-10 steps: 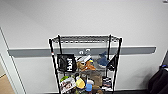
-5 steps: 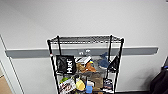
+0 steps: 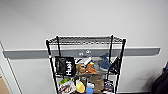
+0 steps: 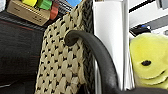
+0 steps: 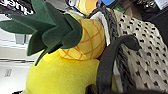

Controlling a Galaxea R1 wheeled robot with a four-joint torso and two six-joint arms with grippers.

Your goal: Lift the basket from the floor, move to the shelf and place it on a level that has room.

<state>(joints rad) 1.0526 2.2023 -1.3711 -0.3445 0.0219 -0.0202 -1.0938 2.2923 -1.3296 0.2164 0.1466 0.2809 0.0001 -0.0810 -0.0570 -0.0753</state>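
Left wrist view has the basket (image 4: 62, 62) pressed up close to the camera: its cream woven side with small dark gaps, a dark braided rim running along the edge, and one dark loop handle (image 4: 100, 55) arching across the front of the weave. A yellow plush toy (image 4: 147, 62) with a dark eye sits just past the rim, and a tan box (image 4: 27, 12) topped with bright green, yellow and red blocks lies beyond the basket. Whether the left gripper's fingers are closed round the handle cannot be told, since they are not plain to see. Seen from the right wrist, the same weave (image 5: 147, 57) shows on the far side of the other dark loop handle (image 5: 110, 62), again very near the lens, with a plush pineapple (image 5: 82, 42) and its green felt leaves resting against the rim on a larger yellow plush body; the right gripper's state cannot be told either. From the head camera, the black wire shelf (image 3: 85, 65) stands against a pale wall with a grey rail, its top level (image 3: 85, 39) a bare wire grid, while the lower tiers carry a black bag (image 3: 65, 65), plush toys and other small goods.
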